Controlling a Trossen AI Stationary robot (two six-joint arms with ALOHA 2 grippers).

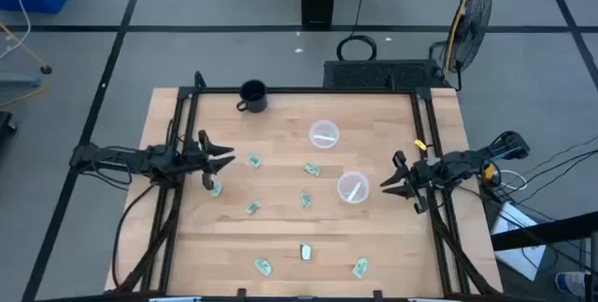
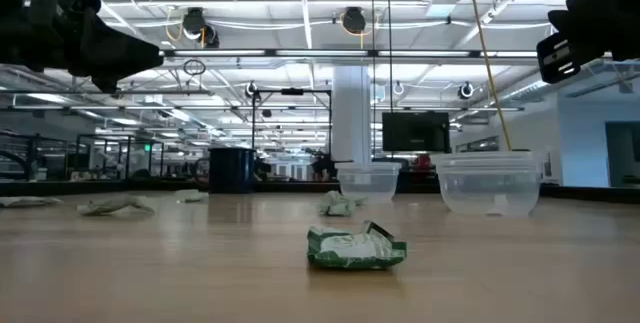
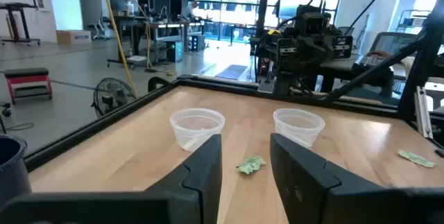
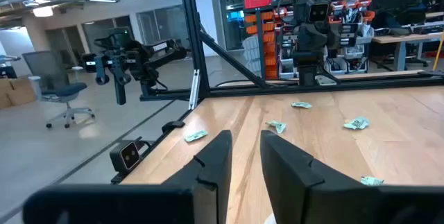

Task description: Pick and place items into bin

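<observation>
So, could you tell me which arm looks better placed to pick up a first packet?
Probably the left. The left gripper hangs open at the table's left edge, with a packet just beside it. The right gripper, also open, has clear cups nearer than any packet.

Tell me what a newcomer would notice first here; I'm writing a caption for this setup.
Small crumpled green-and-white wrapped packets lie scattered over the pale wooden table, one close before the low camera. Two clear round plastic tubs stand right of centre, and a black mug sits near the far edge. The left gripper and right gripper hover at opposite sides, jaws open and empty.
</observation>
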